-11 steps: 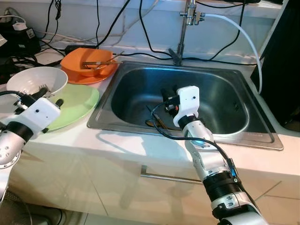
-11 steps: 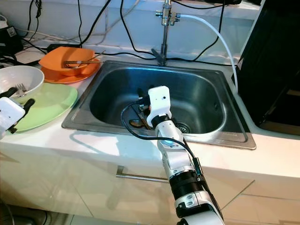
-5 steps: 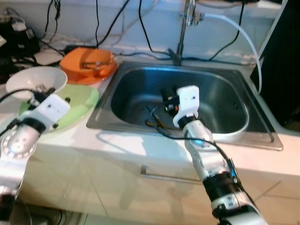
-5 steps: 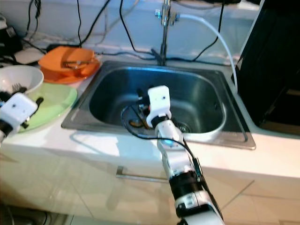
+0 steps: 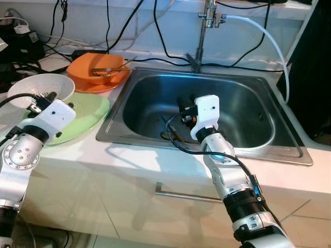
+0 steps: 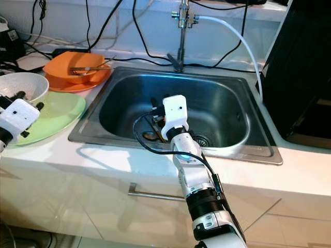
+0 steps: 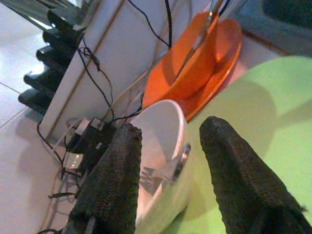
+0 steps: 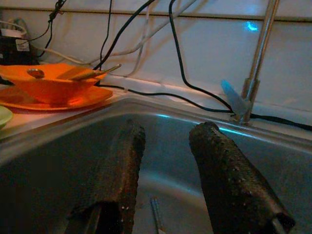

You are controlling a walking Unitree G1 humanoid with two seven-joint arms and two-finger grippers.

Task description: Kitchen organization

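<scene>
- White countertop (image 5: 129, 155) around a stainless steel sink (image 5: 248, 111): my right gripper (image 5: 185, 114) hangs over the basin above loose utensils (image 5: 173, 135); my left gripper (image 5: 44, 101) reaches across the pale green plate (image 5: 88, 116) to the white bowl (image 5: 41, 88).
- Left wrist: my fingers (image 7: 229, 170) spread open, empty, straddling the white bowl's rim, a fork (image 7: 161, 171) inside; orange bowl on orange plate (image 7: 214, 48) beyond.
- Right wrist: my fingers (image 8: 214, 165) apart, holding nothing, above the basin.
</scene>
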